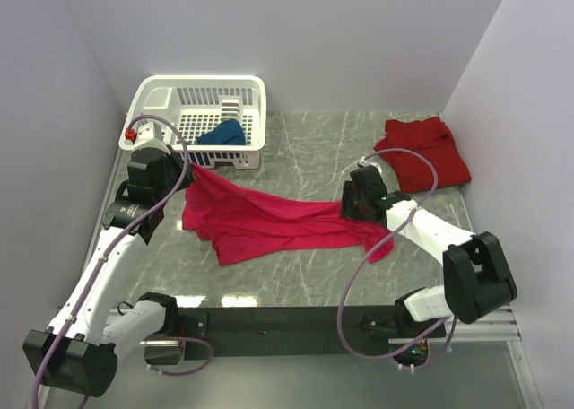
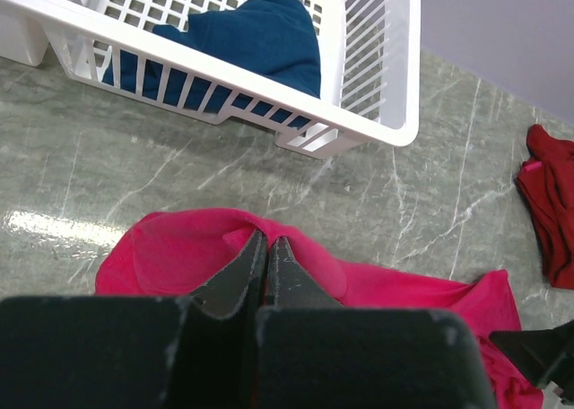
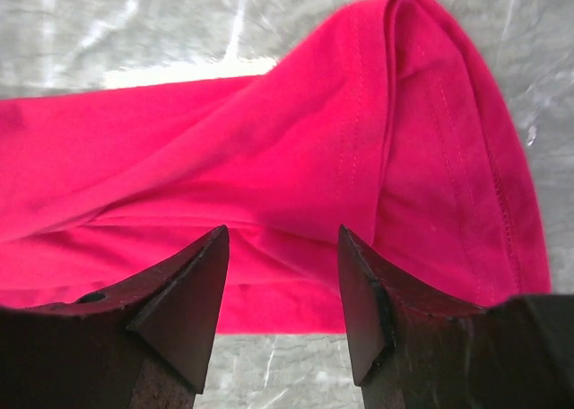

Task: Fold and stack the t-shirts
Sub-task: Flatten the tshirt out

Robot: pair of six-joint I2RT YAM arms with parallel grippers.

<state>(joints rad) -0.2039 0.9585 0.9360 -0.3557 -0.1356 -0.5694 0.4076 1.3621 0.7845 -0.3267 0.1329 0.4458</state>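
A: Which step?
B: Spreading the magenta shirt (image 1: 269, 221), I'd judge: it lies bunched mid-desk. The left gripper (image 2: 267, 248) is pinched on its edge by the basket (image 1: 204, 81); the right gripper (image 3: 282, 237) hangs open over a stitched hem.
A: Next?
B: Probably the right clamps that hem, then both pull the soft, creased cloth flat. The red shirt (image 1: 423, 153) lies folded at the far right corner; the blue shirt (image 1: 222, 134) is in the rigid white lattice, far left.

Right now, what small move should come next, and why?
Probably lower the right gripper and close it on the pink shirt. Its jaws stand open over the cloth, while the left gripper is shut on the shirt's other end.
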